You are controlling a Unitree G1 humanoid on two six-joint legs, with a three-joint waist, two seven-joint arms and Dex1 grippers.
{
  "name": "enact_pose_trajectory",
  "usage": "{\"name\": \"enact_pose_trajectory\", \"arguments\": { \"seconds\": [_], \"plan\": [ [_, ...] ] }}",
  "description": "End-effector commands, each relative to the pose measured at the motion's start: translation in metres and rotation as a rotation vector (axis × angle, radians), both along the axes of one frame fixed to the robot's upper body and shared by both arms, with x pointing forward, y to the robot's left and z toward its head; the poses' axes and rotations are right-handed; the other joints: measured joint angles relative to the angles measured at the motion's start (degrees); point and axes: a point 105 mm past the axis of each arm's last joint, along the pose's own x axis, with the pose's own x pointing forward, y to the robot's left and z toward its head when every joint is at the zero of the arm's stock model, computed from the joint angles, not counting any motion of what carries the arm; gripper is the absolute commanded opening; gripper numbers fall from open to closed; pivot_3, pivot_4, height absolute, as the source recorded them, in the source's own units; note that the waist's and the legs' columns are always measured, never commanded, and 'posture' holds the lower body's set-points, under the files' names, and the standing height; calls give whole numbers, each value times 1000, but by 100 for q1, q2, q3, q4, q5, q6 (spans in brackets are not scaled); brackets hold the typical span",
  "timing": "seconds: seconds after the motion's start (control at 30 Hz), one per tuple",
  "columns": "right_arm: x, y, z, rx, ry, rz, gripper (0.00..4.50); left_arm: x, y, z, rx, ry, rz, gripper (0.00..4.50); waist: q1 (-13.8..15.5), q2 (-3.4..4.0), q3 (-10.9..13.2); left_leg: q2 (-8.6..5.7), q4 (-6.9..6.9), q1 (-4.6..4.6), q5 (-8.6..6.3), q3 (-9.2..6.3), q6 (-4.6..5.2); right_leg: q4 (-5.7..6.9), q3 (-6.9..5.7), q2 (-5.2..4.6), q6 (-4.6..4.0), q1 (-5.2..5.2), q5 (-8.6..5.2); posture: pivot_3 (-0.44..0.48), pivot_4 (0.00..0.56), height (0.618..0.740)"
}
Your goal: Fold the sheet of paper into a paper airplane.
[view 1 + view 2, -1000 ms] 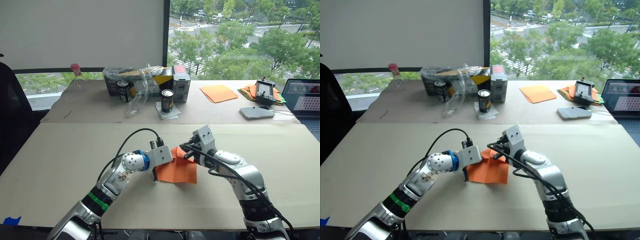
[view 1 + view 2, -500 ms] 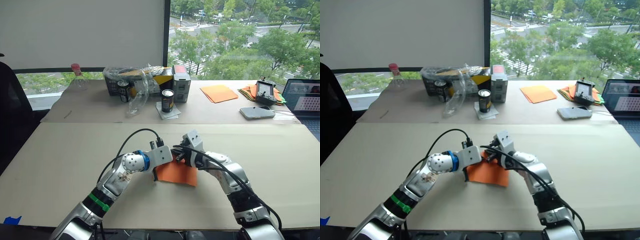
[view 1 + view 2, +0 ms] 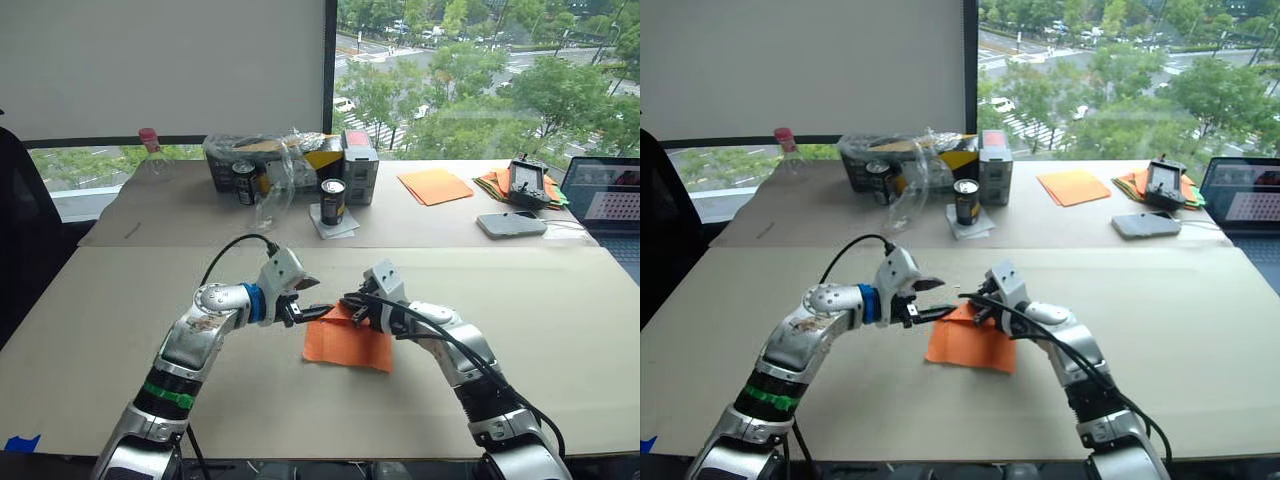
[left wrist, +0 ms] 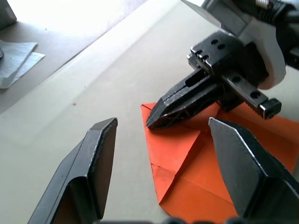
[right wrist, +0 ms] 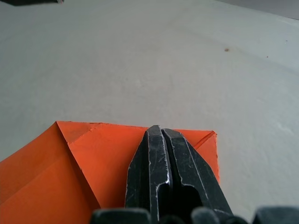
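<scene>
The sheet of paper (image 3: 350, 342) lies flat on the near table, bright orange, with a corner folded in and visible creases (image 4: 180, 144). My right gripper (image 5: 156, 133) is shut, and its closed tips press down on the folded flap near the paper's far left edge. My left gripper (image 3: 315, 297) hovers just left of that edge, clear of the paper. It is open with nothing between its fingers (image 4: 100, 154), and it points toward the right gripper's tip (image 4: 156, 122).
On the far table stand two cans (image 3: 334, 201), a clear plastic bag (image 3: 278, 180), boxes (image 3: 360, 165) and a bottle (image 3: 152, 152). Paler orange sheets (image 3: 436, 186), a coloured paper pile (image 3: 497, 184), a phone (image 3: 512, 224) and a laptop (image 3: 606, 196) lie at right.
My left gripper has come off the paper, drawn back to the left and opened. The right gripper came down onto the paper's far edge and stays pressed there.
</scene>
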Motion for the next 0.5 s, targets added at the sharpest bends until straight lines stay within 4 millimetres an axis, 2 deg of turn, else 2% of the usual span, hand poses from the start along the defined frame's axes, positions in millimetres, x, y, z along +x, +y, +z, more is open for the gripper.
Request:
{"name": "enact_pose_trajectory", "arguments": {
  "seconds": [0.03, 0.07, 0.3, 0.33, 0.5],
  "plan": [
    [-5, -2, -18, -38, 52, -1, 0, 9, 9, 9, -54, 19, 70, 2899, -1, 0, 0, 0, -1, 2, 0, 0, 0, 0, 0, 0, 0, 2, 0, 0, 150, 670],
    [-6, -2, -18, -38, 52, 0, 0, 12, 10, 8, -62, 27, 95, 2581, 0, 0, 0, 0, -1, 4, 0, 0, 0, 0, 0, 0, 0, 2, 0, 0, 150, 670],
    [-8, 2, -20, -37, 54, 3, 0, 17, -3, -34, 39, 23, 115, 239, 9, 0, 0, -1, -2, 3, 1, 1, -3, 1, 3, 0, -2, 1, 1, 0, 150, 670],
    [-9, 3, -20, -36, 56, 3, 0, 16, -5, -38, 35, 23, 107, 22, 4, 0, 0, 0, -4, 3, 1, 1, -4, 2, 3, 0, -2, -1, 1, 0, 150, 670],
    [-11, 1, -21, -34, 58, -12, 0, 8, -18, -47, 20, 41, 54, 22, 13, 0, -1, 0, -10, 2, 3, 1, -7, 1, 4, -1, -2, -3, 1, 0, 150, 670]
  ]
}}
